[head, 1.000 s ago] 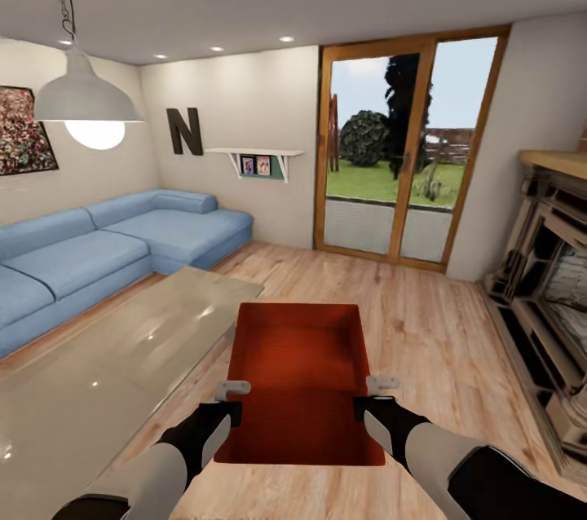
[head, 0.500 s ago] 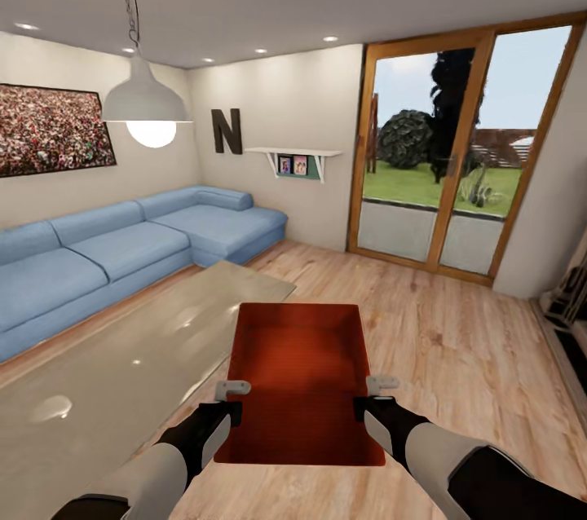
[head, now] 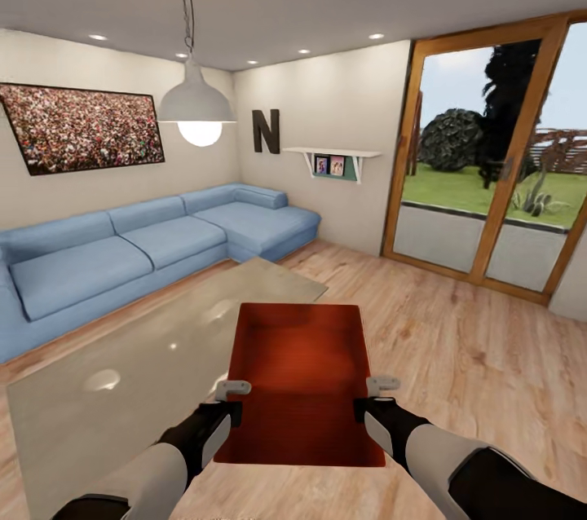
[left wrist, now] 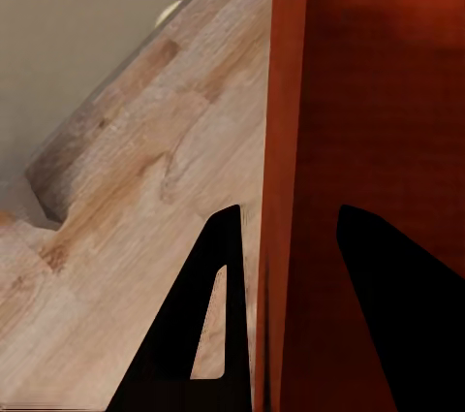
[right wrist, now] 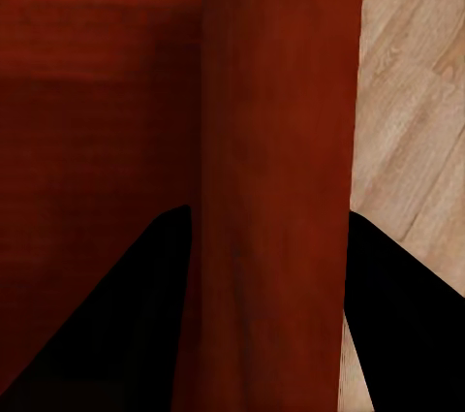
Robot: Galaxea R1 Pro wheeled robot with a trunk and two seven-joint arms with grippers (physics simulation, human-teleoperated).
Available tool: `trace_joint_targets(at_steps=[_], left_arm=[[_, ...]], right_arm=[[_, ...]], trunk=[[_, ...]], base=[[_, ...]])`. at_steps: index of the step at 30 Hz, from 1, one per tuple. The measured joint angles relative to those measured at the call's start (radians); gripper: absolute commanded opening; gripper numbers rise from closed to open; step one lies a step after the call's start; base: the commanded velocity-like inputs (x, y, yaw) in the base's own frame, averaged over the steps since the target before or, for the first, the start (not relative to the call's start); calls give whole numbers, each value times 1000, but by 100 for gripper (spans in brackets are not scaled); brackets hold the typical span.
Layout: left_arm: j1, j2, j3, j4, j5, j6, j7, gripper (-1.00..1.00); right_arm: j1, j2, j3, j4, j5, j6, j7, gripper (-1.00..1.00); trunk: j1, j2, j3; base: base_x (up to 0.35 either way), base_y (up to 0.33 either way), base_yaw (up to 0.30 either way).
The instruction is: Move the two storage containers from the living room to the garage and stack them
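The living room [head: 456, 341] spreads out ahead: light plank floor, a long blue sofa [head: 147, 243] along the left wall, and tall wood-framed glass doors [head: 497, 153] at the right, cut off by the picture's edge. A pale glossy coffee table [head: 139, 365] runs from the near left toward the sofa; its near end is cut off too. On the wall hang a dark speckled picture [head: 81, 127], a black letter N [head: 266, 130] and a small white shelf [head: 336, 158] with two tiny framed photos, too small to read. A white pendant lamp [head: 196, 100] hangs from the ceiling.

One orange-red bin [head: 303, 377] is held up in front of the robot, above the floor, just beside the coffee table's right edge. It is open-topped and looks empty — its near wall is hard to make out against the dark interior.

The left end effector [head: 232, 398] is clamped on the bin's left rim near the close end; in the left wrist view one black finger [left wrist: 208, 334] sits outside the wall and the other inside. The right end effector [head: 377, 394] grips the right rim the same way, its fingers [right wrist: 407, 325] straddling the wall.
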Motion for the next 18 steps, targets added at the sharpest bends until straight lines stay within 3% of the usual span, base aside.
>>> trace_joint_targets(at_steps=[18], left_arm=[[0, 0, 0, 0, 0, -1, 0, -100]], right_arm=[[0, 0, 0, 0, 0, -1, 0, -100]], trunk=[[0, 0, 0]], base=[[0, 0, 300]])
